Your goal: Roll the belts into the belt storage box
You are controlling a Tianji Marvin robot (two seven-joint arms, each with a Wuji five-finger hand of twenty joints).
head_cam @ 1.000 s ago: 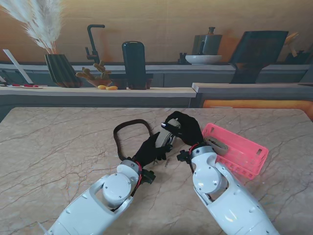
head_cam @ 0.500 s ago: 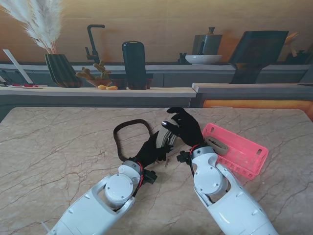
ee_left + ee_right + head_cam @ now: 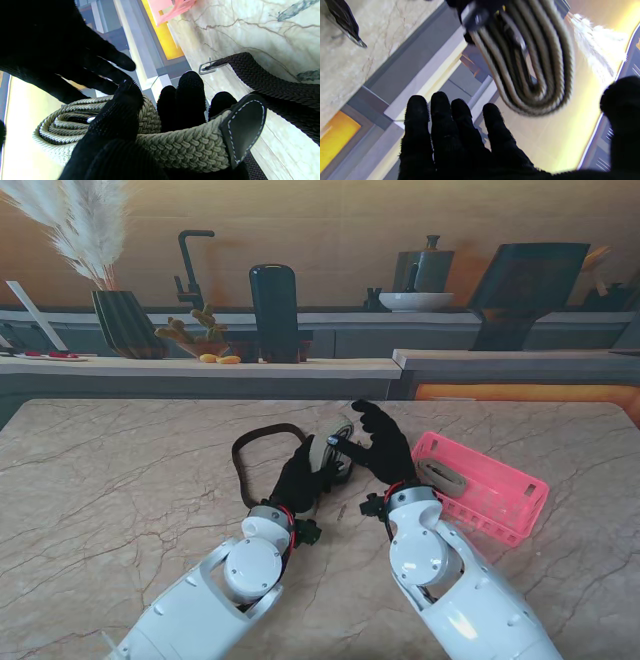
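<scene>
A beige braided belt is wound into a roll, held up on edge over the middle of the table. My left hand is shut on it, thumb across the coil, whose dark leather tip sticks out. My right hand is open beside the roll, fingers spread and holding nothing. A dark brown belt lies unrolled in a loop left of my hands, its metal buckle on the table. The pink storage box sits to the right.
Inside the pink box lies one rolled belt. The marble table ends at a counter carrying a vase, a dark upright block and a bowl.
My right hand has come off the beige roll and spread its fingers. My left hand has turned and lifted the roll slightly, keeping hold of it.
</scene>
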